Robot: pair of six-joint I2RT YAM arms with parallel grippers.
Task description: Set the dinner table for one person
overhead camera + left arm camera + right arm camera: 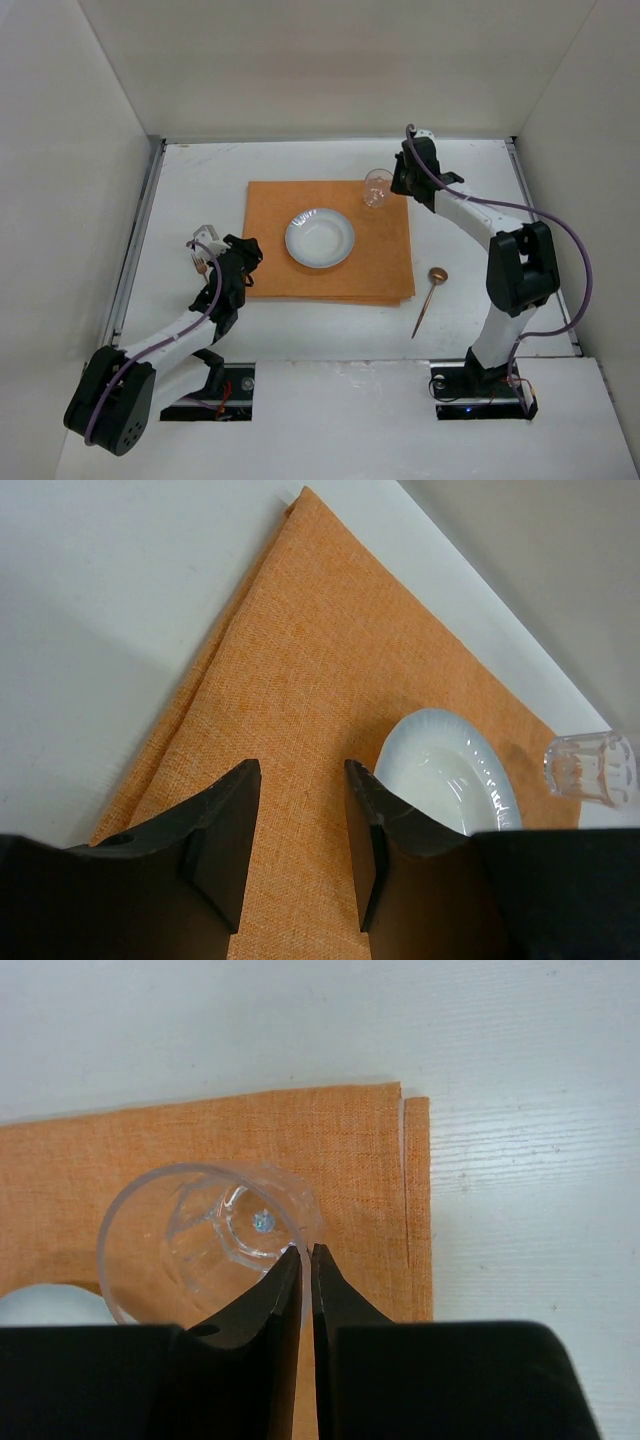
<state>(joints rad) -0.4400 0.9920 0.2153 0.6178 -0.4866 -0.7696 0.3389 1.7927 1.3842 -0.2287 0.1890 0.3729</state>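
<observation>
On the white tabletop [200, 190] an orange placemat [385, 260] is laid flat at approx. the ctr, w/ bare white surface seen on all sides of it. A white plate [319, 237] is set on the placemat, about mid-cloth. A clear glass [377, 187] is seen at the placemat's far right corner, rim up. A spoon [430, 298] w/ a brownish bowl is laid on the bare tabletop just right of the placemat, apart from it, handle toward the near edge.

The right claw [305, 1255] is pinched nearly closed on the glass [200, 1230]. The rim wall is caught in the thin gap, one finger inside and one outside. Below it the placemat [330, 1140] corner and tabletop [520, 1160] are seen. Whether the glass base is resting on the cloth can't be told.

The left claw [300, 770] is held over the placemat [300, 660] near its left edge, jaws parted to a moderate gap, nothing between them. In the left wrist view the plate [440, 770] is seen beyond the right finger, the glass [590, 765] farther off at the cloth's edge, and bare tabletop [100, 600] to the left. In the top view this claw [246, 250] is placed at the placemat's left border, well apart from the plate.
</observation>
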